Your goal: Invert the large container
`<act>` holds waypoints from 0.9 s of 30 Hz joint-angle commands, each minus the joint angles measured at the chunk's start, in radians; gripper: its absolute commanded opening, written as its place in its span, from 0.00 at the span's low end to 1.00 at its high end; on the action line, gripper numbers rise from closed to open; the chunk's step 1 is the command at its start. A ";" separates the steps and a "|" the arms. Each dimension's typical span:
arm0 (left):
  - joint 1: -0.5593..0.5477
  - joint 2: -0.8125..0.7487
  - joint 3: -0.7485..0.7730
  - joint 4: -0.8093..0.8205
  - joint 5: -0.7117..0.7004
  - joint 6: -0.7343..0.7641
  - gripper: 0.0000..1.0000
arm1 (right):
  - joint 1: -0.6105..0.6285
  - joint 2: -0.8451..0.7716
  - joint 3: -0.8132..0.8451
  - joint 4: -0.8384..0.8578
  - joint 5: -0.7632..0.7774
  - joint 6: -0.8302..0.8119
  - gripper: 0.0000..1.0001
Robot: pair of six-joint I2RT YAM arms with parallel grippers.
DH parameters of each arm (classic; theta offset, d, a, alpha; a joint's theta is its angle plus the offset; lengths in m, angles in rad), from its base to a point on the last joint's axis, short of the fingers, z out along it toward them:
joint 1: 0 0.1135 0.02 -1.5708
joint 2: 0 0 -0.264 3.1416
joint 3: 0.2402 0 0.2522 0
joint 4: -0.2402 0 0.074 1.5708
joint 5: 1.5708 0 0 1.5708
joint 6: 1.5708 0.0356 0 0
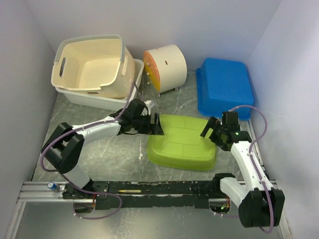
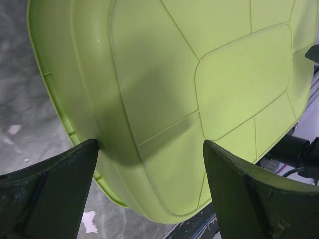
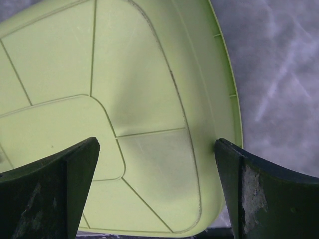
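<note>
The large lime-green container (image 1: 183, 142) lies upside down on the table, its ribbed bottom facing up. It fills the left wrist view (image 2: 199, 94) and the right wrist view (image 3: 99, 99). My left gripper (image 1: 158, 125) is open and empty, hovering just over the container's left edge. My right gripper (image 1: 209, 130) is open and empty, hovering over its right edge. Neither gripper holds the container.
A cream perforated basket (image 1: 94, 64) sits in a white tub (image 1: 89, 97) at the back left. A white and orange cylinder (image 1: 165, 66) stands at the back centre. A blue upturned bin (image 1: 224, 87) lies at the back right. Walls enclose three sides.
</note>
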 commanded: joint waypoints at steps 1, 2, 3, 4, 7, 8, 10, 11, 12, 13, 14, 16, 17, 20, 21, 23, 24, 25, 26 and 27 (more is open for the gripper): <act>-0.127 0.041 0.038 0.093 0.172 -0.049 0.95 | 0.020 -0.101 0.019 -0.154 -0.012 0.066 1.00; -0.154 0.049 0.034 0.116 0.180 -0.068 0.94 | 0.020 -0.112 0.035 -0.175 0.014 0.078 1.00; -0.171 0.057 0.031 0.139 0.187 -0.092 0.94 | 0.020 -0.117 0.058 -0.200 0.064 0.096 1.00; -0.190 0.067 0.030 0.165 0.189 -0.121 0.94 | 0.020 -0.118 0.078 -0.221 0.112 0.111 1.00; -0.241 0.106 0.043 0.237 0.181 -0.179 0.95 | 0.020 -0.105 0.114 -0.217 0.181 0.134 1.00; -0.258 0.123 0.058 0.249 0.173 -0.189 0.94 | 0.019 -0.093 0.124 -0.212 0.196 0.148 1.00; -0.283 0.163 0.092 0.261 0.154 -0.205 0.94 | 0.020 -0.061 0.153 -0.231 0.256 0.185 1.00; -0.294 0.183 0.108 0.275 0.148 -0.213 0.94 | 0.020 -0.042 0.173 -0.259 0.313 0.219 1.00; -0.304 0.201 0.122 0.290 0.143 -0.222 0.94 | 0.020 -0.028 0.193 -0.299 0.376 0.267 1.00; -0.314 0.219 0.131 0.316 0.140 -0.232 0.94 | 0.019 -0.020 0.209 -0.340 0.432 0.300 1.00; -0.323 0.240 0.142 0.338 0.147 -0.238 0.94 | 0.019 -0.022 0.222 -0.361 0.483 0.328 1.00; -0.340 0.292 0.178 0.361 0.159 -0.250 0.94 | 0.018 -0.041 0.252 -0.375 0.541 0.355 1.00; -0.347 0.324 0.197 0.367 0.169 -0.255 0.93 | 0.019 -0.055 0.273 -0.365 0.549 0.348 1.00; -0.364 0.375 0.250 0.404 0.170 -0.273 0.93 | 0.018 -0.077 0.334 -0.330 0.518 0.294 1.00; -0.365 0.388 0.264 0.420 0.172 -0.278 0.93 | 0.018 -0.079 0.357 -0.329 0.504 0.283 1.00; -0.366 0.420 0.301 0.436 0.171 -0.273 0.93 | 0.018 -0.074 0.383 -0.330 0.480 0.265 1.00; -0.365 0.436 0.329 0.425 0.165 -0.257 0.93 | 0.018 -0.073 0.395 -0.333 0.471 0.258 1.00; -0.365 0.455 0.358 0.405 0.159 -0.242 0.93 | 0.018 -0.071 0.404 -0.337 0.468 0.255 1.00; -0.364 0.471 0.388 0.384 0.155 -0.228 0.93 | 0.018 -0.072 0.409 -0.340 0.468 0.250 1.00; -0.364 0.487 0.413 0.370 0.153 -0.218 0.93 | 0.018 -0.073 0.413 -0.342 0.471 0.246 1.00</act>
